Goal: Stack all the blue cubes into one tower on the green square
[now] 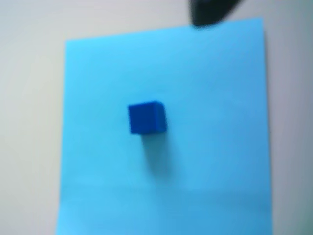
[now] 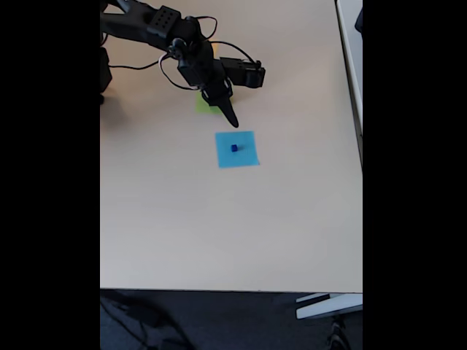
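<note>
One small dark-blue cube (image 1: pixel 146 118) stands near the middle of a flat light-blue square (image 1: pixel 210 98); the fixed view shows the same cube (image 2: pixel 234 148) as a tiny dot. My gripper (image 2: pixel 232 120) hangs just above and left of that square's top edge in the fixed view, its fingers part open with nothing between them. A dark fingertip (image 1: pixel 210 12) pokes in at the top of the wrist view. The green square (image 2: pixel 202 106) lies behind the gripper, mostly covered by the arm.
The arm (image 2: pixel 157 25) and its cables reach in from the top left of the fixed view. The pale table (image 2: pixel 219 233) ends at a front edge low in that view and at a right edge beside a white surface.
</note>
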Available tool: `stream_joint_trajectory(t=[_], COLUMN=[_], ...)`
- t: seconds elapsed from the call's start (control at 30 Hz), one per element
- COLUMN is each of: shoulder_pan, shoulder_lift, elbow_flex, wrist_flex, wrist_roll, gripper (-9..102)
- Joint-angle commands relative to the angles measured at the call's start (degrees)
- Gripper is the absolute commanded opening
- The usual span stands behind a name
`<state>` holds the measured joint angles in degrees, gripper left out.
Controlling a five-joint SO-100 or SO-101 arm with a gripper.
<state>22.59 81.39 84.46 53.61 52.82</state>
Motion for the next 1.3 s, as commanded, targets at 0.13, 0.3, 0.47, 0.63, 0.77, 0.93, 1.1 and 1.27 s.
stream_joint_trajectory(t=[0.13,0.3,0.47,0.63,0.77,0.93,1.1,1.27], shoulder_pan=[1.14,0.53,-0.18,0.18,0.88,1.23,1.32,1.41], shoulder_lift=[-3.60,-6.77,-9.49,-10.63,-12.22,-14.06,-15.21,-15.64], elbow_flex=[-0.44,-1.14,-1.41,-1.05,-0.88,-0.79,-0.62,-0.62], wrist_flex=[-4.57,-5.98,-7.82,-9.76,-11.51,-13.62,-14.68,-14.85], wrist_roll=[-1.67,-1.23,-0.97,-1.49,-2.11,-2.81,-2.99,-2.99], gripper=[24,23,23,23,23,22,21,19])
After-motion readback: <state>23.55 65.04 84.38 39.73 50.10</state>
